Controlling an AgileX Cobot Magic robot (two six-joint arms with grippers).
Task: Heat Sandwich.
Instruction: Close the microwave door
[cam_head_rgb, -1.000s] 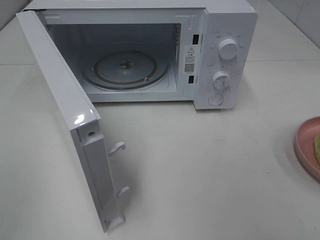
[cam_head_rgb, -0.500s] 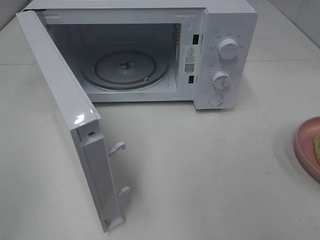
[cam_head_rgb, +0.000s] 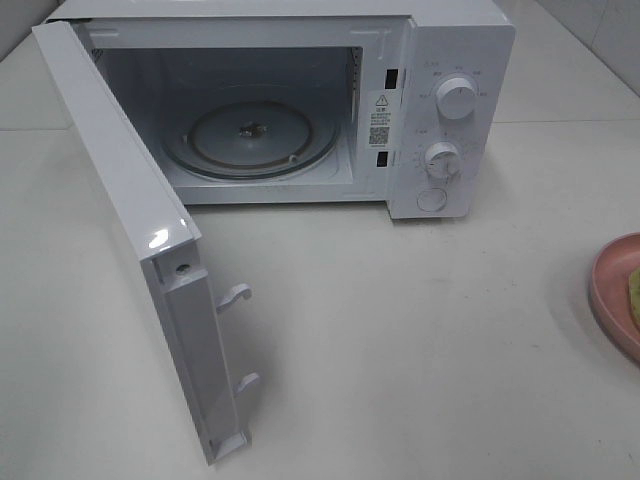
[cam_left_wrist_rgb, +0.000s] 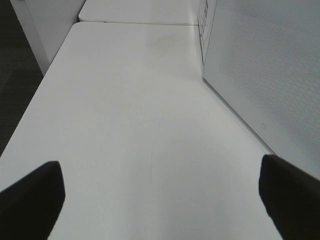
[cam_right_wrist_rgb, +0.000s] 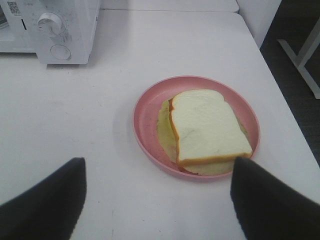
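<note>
- Tabletop (cam_head_rgb: 400, 340): white, fills most of the high view; nothing on it has shifted vs the two earlier high frames, so the scene is static.
- Microwave (cam_head_rgb: 440, 60): upper centre of frame, door (cam_head_rgb: 130, 230) swung wide toward lower left, same angle as before. Glass turntable (cam_head_rgb: 250, 140) bare inside, so cavity's ready to load.
- Pink plate (cam_right_wrist_rgb: 150, 125): centre of R wrist view; in the high view only its rim at the right edge, unmoved.
- Sandwich (cam_right_wrist_rgb: 207, 125): lies on the plate, white bread on top, pale green layer under it. Barely a sliver at the right edge in the high view. Not in the oven yet.
- Right gripper (cam_right_wrist_rgb: 157, 200): fingers wide apart, holding nothing, hovering near the plate's near side.
- Left gripper (cam_left_wrist_rgb: 160, 195): fingers wide apart, empty, over bare tabletop beside the door.
- No change means, prob., pause before the pickup; grabbing the plate looks like the next step.
</note>
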